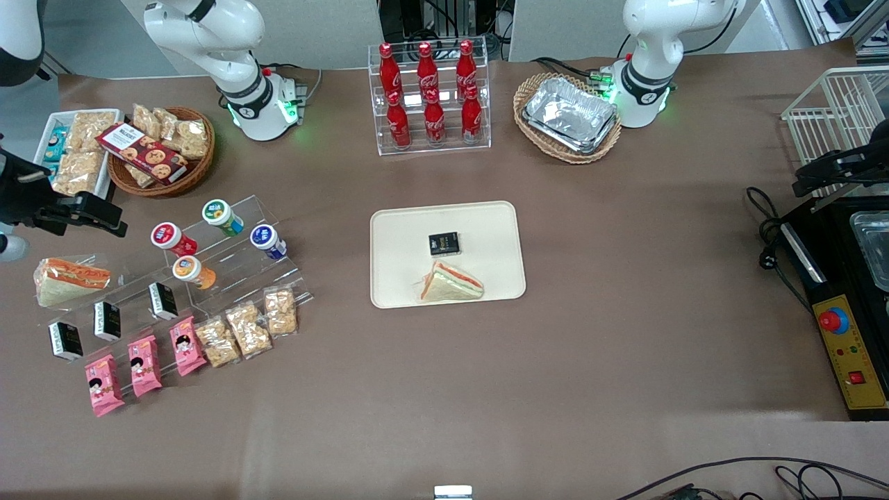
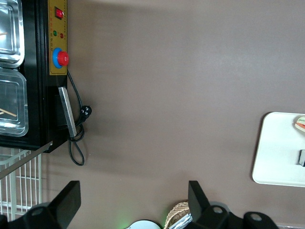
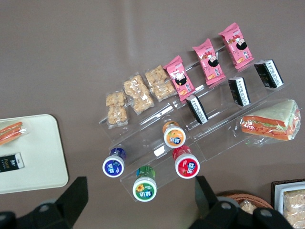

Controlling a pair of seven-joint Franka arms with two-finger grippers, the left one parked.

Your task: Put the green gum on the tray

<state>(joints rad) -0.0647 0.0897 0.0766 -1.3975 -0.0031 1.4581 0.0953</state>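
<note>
The green gum (image 1: 221, 216) lies on the top step of a clear acrylic rack, beside the red-lidded canister (image 1: 169, 237) and the blue-lidded one (image 1: 266, 239). It also shows in the right wrist view (image 3: 145, 186), lid up, between my spread fingers. My gripper (image 1: 104, 217) hangs open and empty above the table at the working arm's end, beside the rack; it also shows in the right wrist view (image 3: 140, 202). The cream tray (image 1: 486, 229) lies at the table's middle with a sandwich (image 1: 451, 283) and a small black packet (image 1: 444, 244) on it. The tray also shows in the right wrist view (image 3: 38, 157).
An orange-lidded canister (image 1: 192, 270), black packets, pink packets and snack bags fill the rack's lower steps. A wrapped sandwich (image 1: 69, 279) lies on its top step. A snack basket (image 1: 163, 149), cola bottle rack (image 1: 430, 97), foil-tray basket (image 1: 568, 117) and a black machine (image 1: 844, 305) stand around.
</note>
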